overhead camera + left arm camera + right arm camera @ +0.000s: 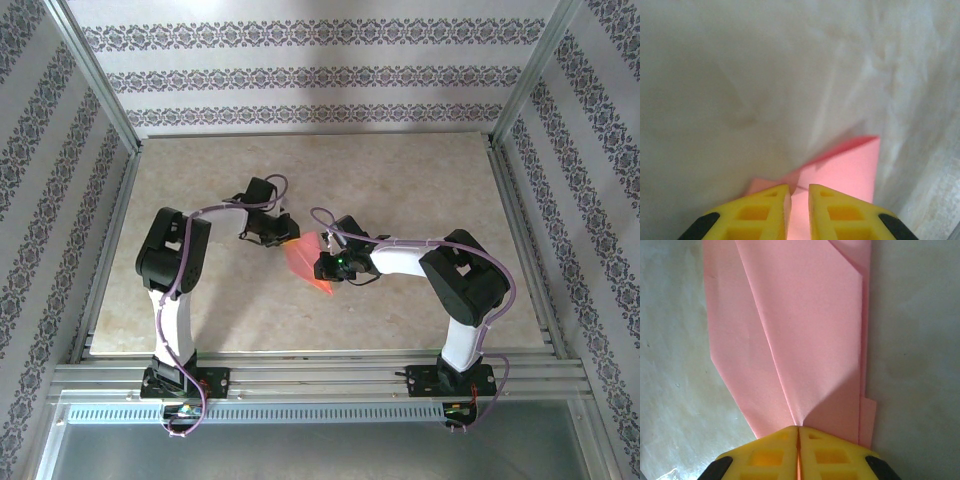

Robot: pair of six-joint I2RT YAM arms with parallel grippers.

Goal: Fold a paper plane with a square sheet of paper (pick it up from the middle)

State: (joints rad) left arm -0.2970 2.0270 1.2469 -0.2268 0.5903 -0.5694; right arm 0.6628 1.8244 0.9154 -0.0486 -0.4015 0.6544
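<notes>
From above, the left arm rises from its base at the near-left edge and bends at a dark elbow; its forearm reaches right toward the middle of the table [420, 190], ending in the left gripper [284, 237]. The right arm mirrors it from the near-right; its forearm stretches left, with the right gripper [323, 268] aimed at its partner. The two claws sit close, tip toward tip, and the paper [303, 262] is between them over the table's centre; its far edge is at the left claw and its near part at the right claw. Whether it rests on the table cannot be told here.

In the left wrist view, the left gripper [799, 195] points down at the table [740, 75]; its yellow fingers [765, 212] stand almost together, with a narrow slit between them. The paper [850, 170] runs into that slit and fans out beyond the tips, one corner rising to the right. Whether the tips pinch it or merely flank it cannot be told.

In the right wrist view, the right gripper [798, 432] has its tips nearly together, clamped on the narrow end of the paper [800, 330]. From the pinch the paper widens away as a long folded strip; one crease slants up and left, and extra layers show along the right edge. The pale table [915, 340] lies behind it.
</notes>
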